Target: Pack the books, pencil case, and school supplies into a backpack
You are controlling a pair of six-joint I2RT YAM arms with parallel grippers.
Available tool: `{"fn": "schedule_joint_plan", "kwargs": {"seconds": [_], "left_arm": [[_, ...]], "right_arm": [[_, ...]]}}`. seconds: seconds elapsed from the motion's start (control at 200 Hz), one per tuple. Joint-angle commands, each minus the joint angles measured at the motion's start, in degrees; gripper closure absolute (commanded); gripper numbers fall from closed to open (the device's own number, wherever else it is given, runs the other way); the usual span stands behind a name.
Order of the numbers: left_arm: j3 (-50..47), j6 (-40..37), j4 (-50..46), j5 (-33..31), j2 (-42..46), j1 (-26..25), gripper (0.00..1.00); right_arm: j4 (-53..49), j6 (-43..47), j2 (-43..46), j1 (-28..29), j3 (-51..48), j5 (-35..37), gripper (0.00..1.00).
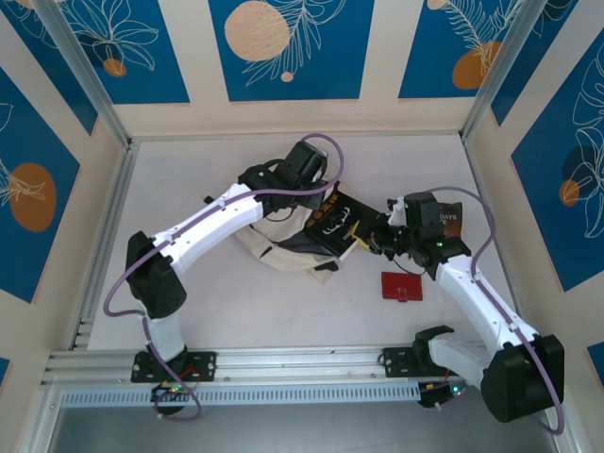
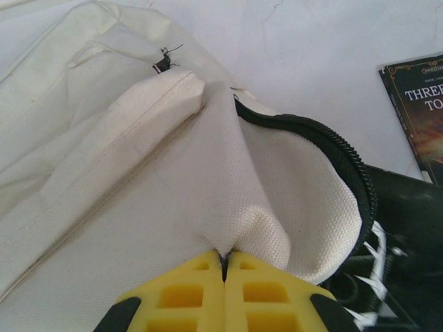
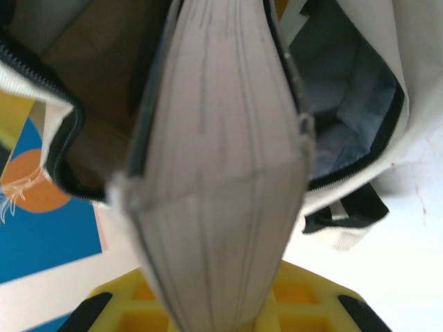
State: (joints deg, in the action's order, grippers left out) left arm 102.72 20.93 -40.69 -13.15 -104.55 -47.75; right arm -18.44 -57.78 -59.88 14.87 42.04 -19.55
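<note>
On the pale counter (image 1: 236,311), the cream backpack (image 1: 276,255) is held open by the left hand (image 2: 223,266), clenched on its fabric; a dark book (image 3: 221,173) is grasped by the right hand (image 3: 214,297) at the open mouth; the red pencil case (image 1: 401,286) is seen lying nearby

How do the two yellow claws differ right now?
The left gripper is pinched fully shut on cream fabric of the backpack beside its zipper opening; the right gripper is clamped on a book, jaws kept apart by its pages. The left gripper holds soft cloth, the right gripper a stiff book. Both are yellow and gripping something.
</note>
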Motion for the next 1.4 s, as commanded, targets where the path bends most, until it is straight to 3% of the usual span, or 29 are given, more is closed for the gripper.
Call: {"fn": "schedule_joint_plan", "kwargs": {"seconds": [0.0, 0.13, 0.33, 0.51, 0.88, 0.93, 0.99, 1.14, 1.395], "left_arm": [[1.26, 1.45, 3.54, 0.05, 3.0, 0.02, 1.0], [-0.5, 2.41, 4.97, 0.64, 4.26, 0.02, 1.0], [-1.64, 3.38, 5.53, 1.34, 5.28, 0.32, 1.0], [-3.52, 4.05, 5.47, 2.51, 6.7, 0.64, 1.0], [-5.65, 5.0, 5.4, 2.79, 7.99, 1.74, 1.0], [-5.7, 5.16, 5.2, 2.62, 7.84, 2.01, 1.0], [-5.68, 5.91, 4.63, 2.51, 7.72, 2.71, 1.0], [-6.0, 6.93, 2.83, 4.15, 7.28, 5.69, 1.0], [-9.61, 6.43, 2.8, 5.57, 6.65, 10.03, 1.0]], "right_arm": [[14.03, -6.03, -2.91, 2.13, -0.05, 2.32, 1.0], [19.01, -9.02, -9.73, 5.62, 1.41, 6.93, 1.0], [27.69, -16.92, -21.78, 14.3, 1.31, 22.93, 1.0], [30.18, -19.2, -32.18, 15.43, 6.82, 23.63, 1.0], [39.25, -24.81, -44.6, 16.99, 14.73, 25.18, 1.0], [40.1, -24.67, -45.93, 17.45, 15.88, 24.31, 0.94], [41.86, -23.78, -46.31, 18.01, 15.86, 24.01, 0.78], [39.95, -22.41, -40.74, 18.13, 11.6, 24.06, 0.52], [24.34, -7.88, -27.54, 17.47, 5.08, 18.62, 0.4]]}}
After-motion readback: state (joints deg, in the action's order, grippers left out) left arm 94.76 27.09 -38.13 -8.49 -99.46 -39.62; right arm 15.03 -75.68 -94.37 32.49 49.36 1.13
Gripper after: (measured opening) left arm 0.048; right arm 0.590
